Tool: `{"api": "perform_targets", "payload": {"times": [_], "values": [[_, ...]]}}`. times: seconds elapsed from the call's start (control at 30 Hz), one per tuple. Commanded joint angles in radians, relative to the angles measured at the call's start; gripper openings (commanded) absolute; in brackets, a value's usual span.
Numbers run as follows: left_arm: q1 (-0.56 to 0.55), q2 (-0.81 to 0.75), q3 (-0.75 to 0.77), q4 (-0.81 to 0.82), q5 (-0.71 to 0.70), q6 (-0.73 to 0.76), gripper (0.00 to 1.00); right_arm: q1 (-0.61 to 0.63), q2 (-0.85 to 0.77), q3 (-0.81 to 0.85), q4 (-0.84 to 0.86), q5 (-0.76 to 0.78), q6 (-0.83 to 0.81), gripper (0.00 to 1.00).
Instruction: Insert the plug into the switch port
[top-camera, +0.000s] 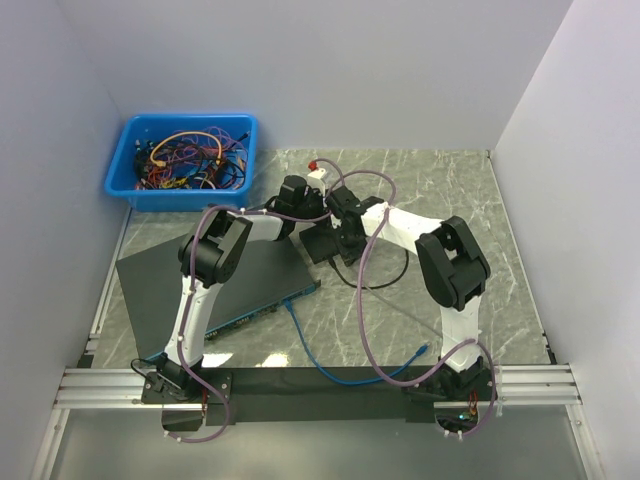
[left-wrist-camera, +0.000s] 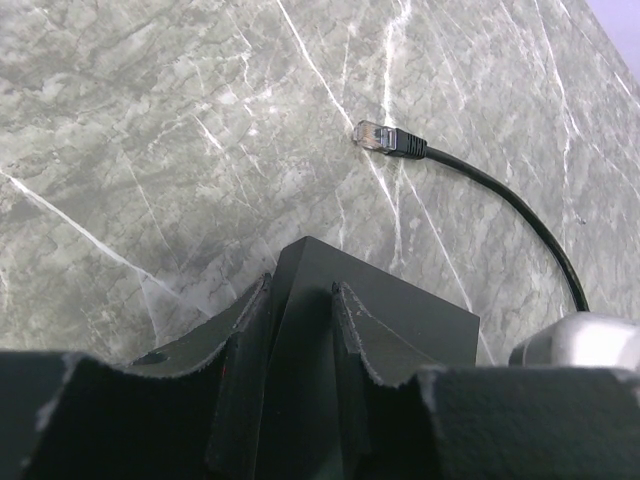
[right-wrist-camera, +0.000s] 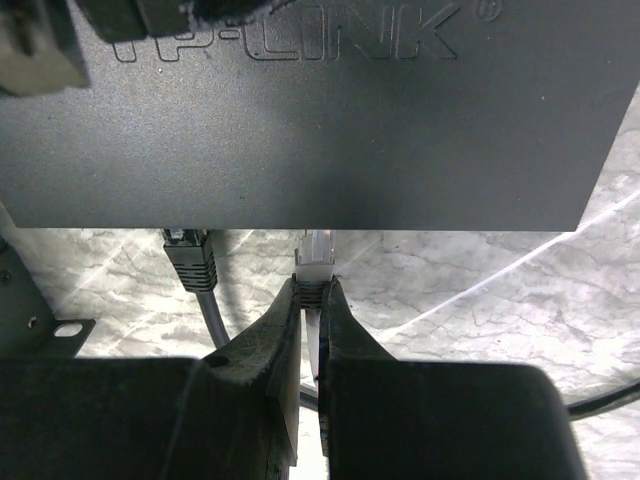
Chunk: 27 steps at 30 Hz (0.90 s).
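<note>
Right jaws pinched tight on plug (right-wrist-camera: 317, 262), tip at switch (right-wrist-camera: 300, 130) edge. Left jaws clamp switch corner. 1 grey cable (right-wrist-camera: 195, 265) just beside plug.

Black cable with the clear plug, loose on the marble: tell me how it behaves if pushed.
The black cable probably flops rather than pushes: it lies in a loose curve. Thin, so likely light, sliding easily on the smooth marble table.

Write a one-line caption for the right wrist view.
Right claw pinches a clear plastic network plug at the edge of the black TP-Link switch box, beside a dark cable plug.
</note>
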Motion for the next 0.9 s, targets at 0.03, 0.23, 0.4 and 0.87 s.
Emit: {"api": "perform_targets", "payload": {"times": [0.03,0.23,0.4,0.87], "values": [[-0.06,0.022,-0.016,-0.194,0.158,0.014,0.33,-0.02,0.01,0.1,0.238,0.089,-0.046,0.0],[-0.063,0.039,-0.001,-0.207,0.17,0.023,0.33,-0.02,-0.009,0.091,0.288,0.085,-0.104,0.0],[-0.063,0.047,0.007,-0.208,0.182,0.02,0.33,-0.015,-0.023,0.071,0.342,0.043,-0.123,0.0],[-0.063,0.071,0.033,-0.216,0.196,0.017,0.32,-0.003,0.01,0.105,0.348,-0.003,-0.123,0.0]]}}
